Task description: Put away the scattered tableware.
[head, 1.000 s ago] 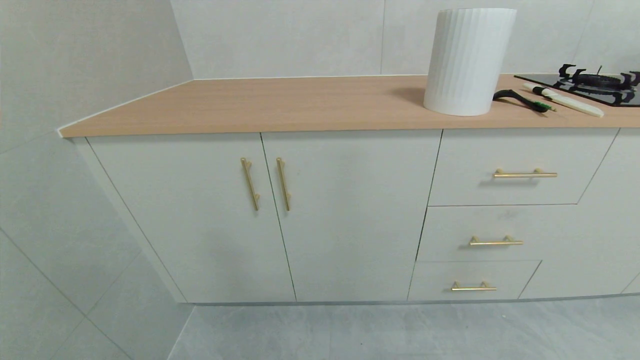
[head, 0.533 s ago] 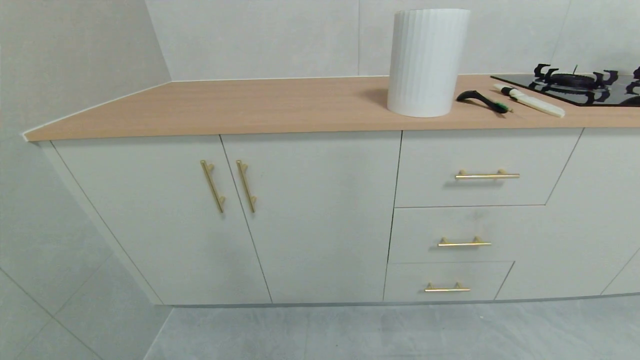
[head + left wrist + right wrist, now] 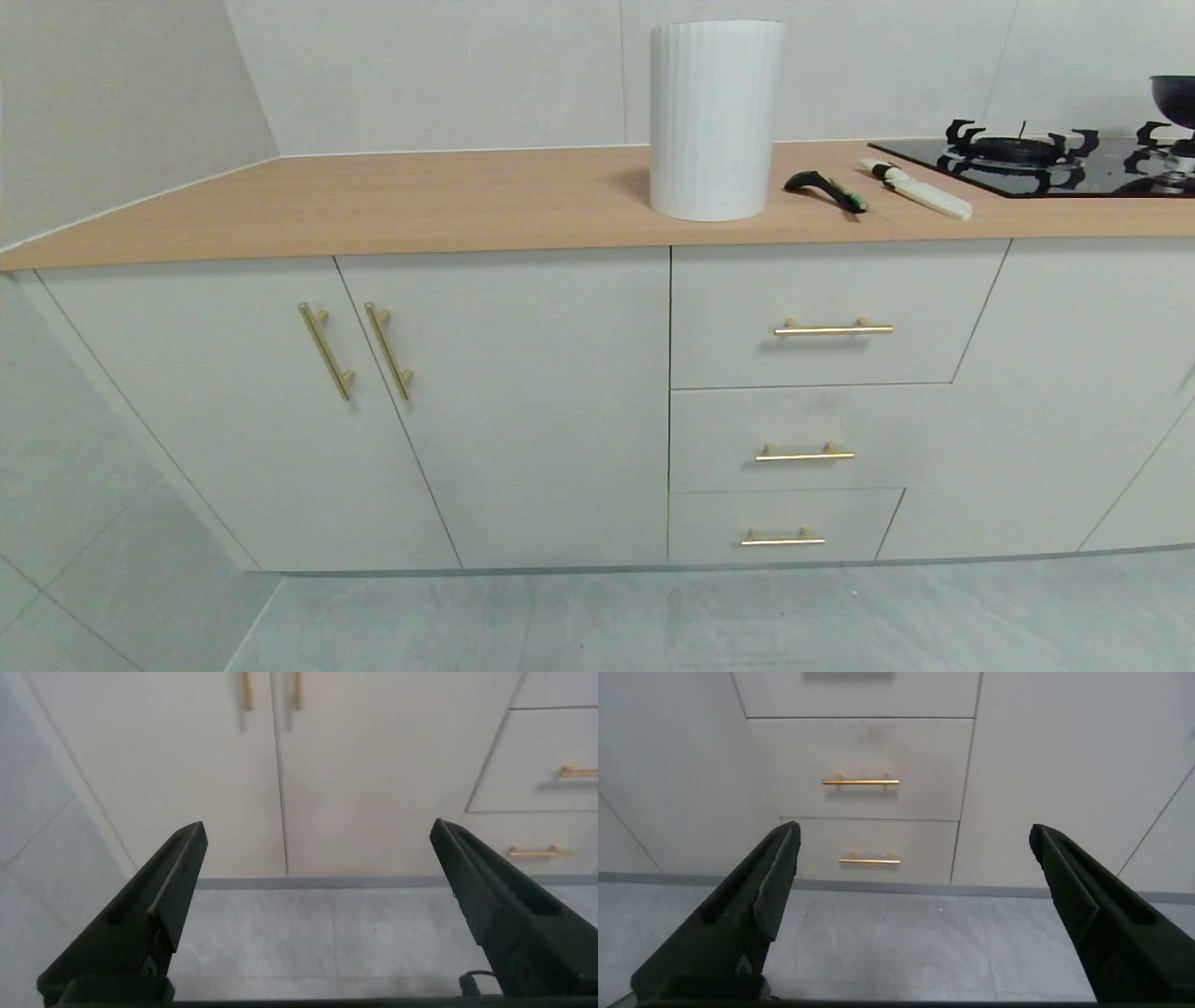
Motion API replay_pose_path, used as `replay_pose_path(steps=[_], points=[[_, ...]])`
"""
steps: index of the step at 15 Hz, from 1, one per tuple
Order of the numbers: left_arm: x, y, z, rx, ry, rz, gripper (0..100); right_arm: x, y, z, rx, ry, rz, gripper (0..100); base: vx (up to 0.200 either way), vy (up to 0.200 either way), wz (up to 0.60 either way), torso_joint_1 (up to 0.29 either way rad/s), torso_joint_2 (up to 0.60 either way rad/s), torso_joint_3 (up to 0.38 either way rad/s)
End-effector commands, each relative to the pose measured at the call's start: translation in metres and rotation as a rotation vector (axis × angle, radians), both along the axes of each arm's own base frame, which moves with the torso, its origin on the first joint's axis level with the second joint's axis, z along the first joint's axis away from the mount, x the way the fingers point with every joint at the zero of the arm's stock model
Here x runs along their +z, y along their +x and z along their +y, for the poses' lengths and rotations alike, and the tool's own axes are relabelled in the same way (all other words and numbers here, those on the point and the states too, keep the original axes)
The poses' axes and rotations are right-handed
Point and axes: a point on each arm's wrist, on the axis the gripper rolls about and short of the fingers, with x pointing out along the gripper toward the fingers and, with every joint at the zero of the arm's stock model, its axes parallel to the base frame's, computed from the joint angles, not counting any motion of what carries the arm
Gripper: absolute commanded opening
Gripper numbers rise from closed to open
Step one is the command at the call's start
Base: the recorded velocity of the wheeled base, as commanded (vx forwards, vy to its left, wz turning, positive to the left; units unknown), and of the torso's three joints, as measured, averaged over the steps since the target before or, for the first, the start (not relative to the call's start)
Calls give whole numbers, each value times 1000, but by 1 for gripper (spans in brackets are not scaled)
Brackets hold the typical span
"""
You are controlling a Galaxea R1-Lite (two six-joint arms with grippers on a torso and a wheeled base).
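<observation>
On the wooden countertop (image 3: 420, 201) stands a tall white ribbed container (image 3: 714, 121). Beside it lie a black-handled utensil with a green tip (image 3: 826, 189) and a white knife-like utensil (image 3: 917, 189). My left gripper (image 3: 318, 849) is open, low down and facing the cabinet doors (image 3: 280, 765) and the grey floor. My right gripper (image 3: 915, 849) is open too, low in front of the lower drawers (image 3: 861, 782). Neither holds anything.
A black gas hob (image 3: 1036, 163) sits at the counter's right end, with a dark pot (image 3: 1174, 98) at the edge. Below are two doors with gold handles (image 3: 357, 350) and three drawers (image 3: 831, 327). Tiled walls close off the left corner; grey floor lies in front.
I have moved to the right: the whole scene slid left, and more of the hob and the pot came into view. Nothing on the counter moved.
</observation>
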Motion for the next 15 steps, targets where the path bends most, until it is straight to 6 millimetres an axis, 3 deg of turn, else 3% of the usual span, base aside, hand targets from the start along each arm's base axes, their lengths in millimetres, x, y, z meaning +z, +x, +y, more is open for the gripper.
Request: replay_pose_path(steps=[1, 6, 13, 15], points=[[0, 0, 0, 1, 0, 0, 100, 0, 0, 0, 2, -1, 2, 100, 0, 0, 0, 0, 0, 0], [0, 0, 0, 1, 0, 2, 100, 0, 0, 0, 2, -2, 1, 100, 0, 0, 0, 0, 0, 0], [0, 0, 0, -1, 0, 2, 100, 0, 0, 0, 1, 2, 1, 100, 200, 0, 0, 1, 2, 8], [0, 0, 0, -1, 0, 0, 100, 0, 0, 0, 1, 1, 1, 100, 0, 0, 0, 0, 0, 0]])
